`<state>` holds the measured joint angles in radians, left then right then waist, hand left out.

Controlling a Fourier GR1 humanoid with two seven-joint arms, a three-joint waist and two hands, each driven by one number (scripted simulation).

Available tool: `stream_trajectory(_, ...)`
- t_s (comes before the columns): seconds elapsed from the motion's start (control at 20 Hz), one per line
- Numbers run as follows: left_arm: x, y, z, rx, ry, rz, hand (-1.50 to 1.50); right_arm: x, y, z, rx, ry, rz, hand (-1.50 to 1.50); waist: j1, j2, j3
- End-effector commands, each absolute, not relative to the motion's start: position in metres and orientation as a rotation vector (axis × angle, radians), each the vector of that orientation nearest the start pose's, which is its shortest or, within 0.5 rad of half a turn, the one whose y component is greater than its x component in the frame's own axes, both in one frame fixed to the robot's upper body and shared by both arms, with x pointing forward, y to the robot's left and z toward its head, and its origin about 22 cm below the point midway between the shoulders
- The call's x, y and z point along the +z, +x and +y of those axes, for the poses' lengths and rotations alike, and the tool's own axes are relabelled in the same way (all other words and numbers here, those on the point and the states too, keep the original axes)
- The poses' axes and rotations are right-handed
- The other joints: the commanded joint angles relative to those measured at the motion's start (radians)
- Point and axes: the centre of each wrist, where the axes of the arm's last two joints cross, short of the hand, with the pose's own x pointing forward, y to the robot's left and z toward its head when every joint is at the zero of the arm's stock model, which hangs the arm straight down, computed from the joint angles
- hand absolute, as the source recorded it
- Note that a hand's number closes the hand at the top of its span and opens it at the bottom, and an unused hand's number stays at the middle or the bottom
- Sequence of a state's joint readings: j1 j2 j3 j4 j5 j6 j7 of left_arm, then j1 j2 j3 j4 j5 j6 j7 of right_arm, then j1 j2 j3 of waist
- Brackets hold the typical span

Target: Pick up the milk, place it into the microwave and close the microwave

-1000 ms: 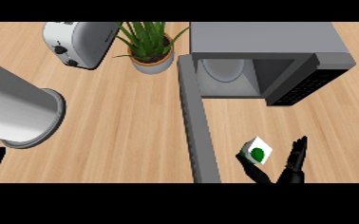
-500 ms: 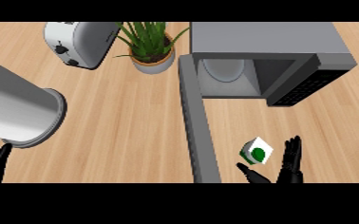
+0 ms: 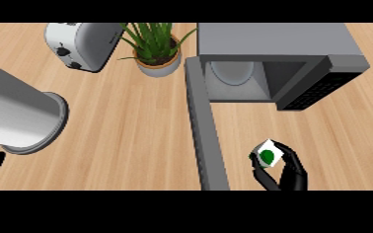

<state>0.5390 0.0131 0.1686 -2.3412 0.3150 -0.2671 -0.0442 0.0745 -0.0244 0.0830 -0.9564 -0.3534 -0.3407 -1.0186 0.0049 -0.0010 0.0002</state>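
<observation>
Curling round the milk (image 3: pixel 267 154) at five o'clock on the desk (image 3: pixel 131 128), the right hand (image 3: pixel 285 172) has now closed its fingers (image 3: pixel 256 162) on it. Next, I judge, comes lifting toward the open microwave (image 3: pixel 277 64) at one o'clock.

The pale wooden bench (image 3: pixel 131 128) shows fine matt grain. The grey metal microwave (image 3: pixel 277 42) looks smooth and dull, the silver metal toaster (image 3: pixel 82 44) glossy, the grey plant pot (image 3: pixel 159 68) matt.
</observation>
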Motion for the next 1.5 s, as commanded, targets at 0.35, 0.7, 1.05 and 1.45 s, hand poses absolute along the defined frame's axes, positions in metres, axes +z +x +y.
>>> stream_trajectory(0.35, 0.103, 0.104, 0.296, 0.096, -0.048, -1.956, -1.50, -0.116, 0.215, -0.229, -0.232, -0.330, -1.967, 1.50, 0.000, 0.001, 0.000)
stream_trajectory(0.7, 0.090, 0.104, 0.292, 0.090, -0.062, -1.942, -1.50, -0.068, 0.260, -0.317, 0.047, 0.082, -1.993, 1.50, 0.008, 0.002, 0.000)
stream_trajectory(1.05, 0.091, 0.079, 0.304, 0.112, -0.053, -1.920, -1.50, -0.030, 0.270, -0.286, 0.074, 0.253, -2.025, 1.50, -0.001, -0.003, -0.001)
stream_trajectory(1.45, 0.082, 0.093, 0.306, 0.125, -0.066, -1.929, -1.50, -0.005, 0.301, -0.238, 0.223, 0.080, -2.045, 1.50, 0.004, 0.000, -0.001)
